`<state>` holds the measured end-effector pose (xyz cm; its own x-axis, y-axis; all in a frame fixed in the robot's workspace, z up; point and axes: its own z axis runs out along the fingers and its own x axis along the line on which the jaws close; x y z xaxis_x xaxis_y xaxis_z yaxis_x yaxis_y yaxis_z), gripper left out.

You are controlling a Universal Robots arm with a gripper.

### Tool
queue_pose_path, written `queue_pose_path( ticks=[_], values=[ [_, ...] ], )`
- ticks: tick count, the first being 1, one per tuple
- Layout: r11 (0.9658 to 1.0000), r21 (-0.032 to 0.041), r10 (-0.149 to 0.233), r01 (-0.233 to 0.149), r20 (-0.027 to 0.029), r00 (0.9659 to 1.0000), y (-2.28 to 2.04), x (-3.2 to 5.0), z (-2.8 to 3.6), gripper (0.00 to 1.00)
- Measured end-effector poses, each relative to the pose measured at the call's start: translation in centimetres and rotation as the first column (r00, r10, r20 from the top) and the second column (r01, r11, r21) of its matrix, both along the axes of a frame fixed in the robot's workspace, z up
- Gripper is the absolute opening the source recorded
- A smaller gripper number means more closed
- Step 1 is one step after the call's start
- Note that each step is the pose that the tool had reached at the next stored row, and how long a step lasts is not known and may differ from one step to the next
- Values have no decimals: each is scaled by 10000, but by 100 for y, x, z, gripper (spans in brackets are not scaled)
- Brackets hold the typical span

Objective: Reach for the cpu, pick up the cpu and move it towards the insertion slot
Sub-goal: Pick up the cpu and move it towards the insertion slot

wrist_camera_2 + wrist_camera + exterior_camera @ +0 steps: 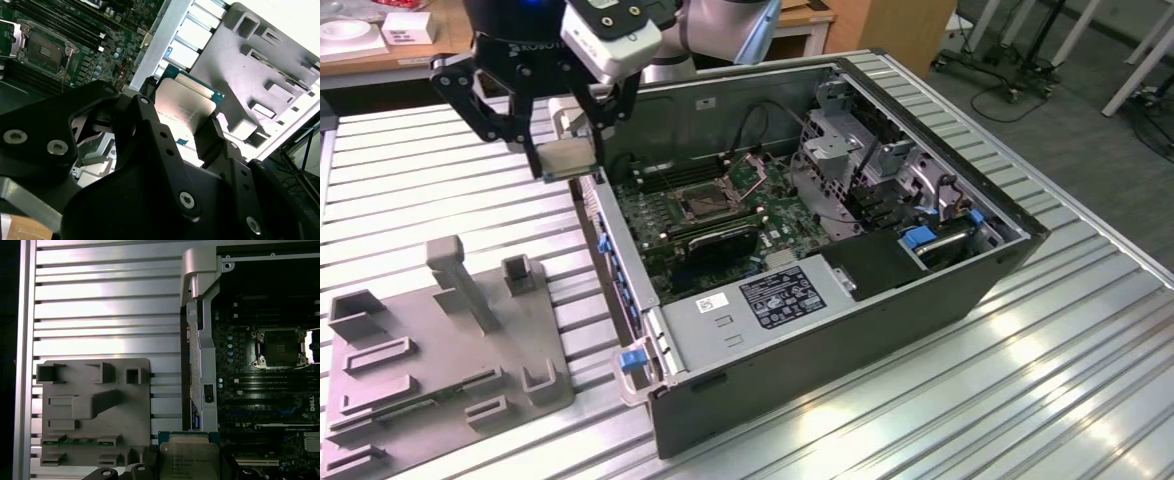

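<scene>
My gripper [568, 150] is shut on the cpu [568, 160], a small silvery square chip held flat in the air over the case's wall on the exterior view's left. Both wrist views show the cpu [181, 106] [190, 459] clamped between the black fingers [209, 136]. The insertion slot [703, 205] is a silver-framed square socket with a dark centre on the green board inside the case. It lies below the chip and toward the exterior view's right. The slot [46, 50] [280, 346] appears uncovered in both wrist views.
The open computer case [854, 330] lies on a slatted metal table [440, 180]. A grey plastic tray [440, 350] with recesses and upright posts sits beside the case on the exterior view's left. Drive cages and cables [854, 160] fill the case's far side.
</scene>
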<state>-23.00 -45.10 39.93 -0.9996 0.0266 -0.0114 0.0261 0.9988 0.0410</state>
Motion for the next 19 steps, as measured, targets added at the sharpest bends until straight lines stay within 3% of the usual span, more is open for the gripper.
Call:
queue_pose_path(
  ticks=[19],
  values=[
    [10000, -1, 0, 0, -1, 10000, 0, 90, -2, 55]
  ],
)
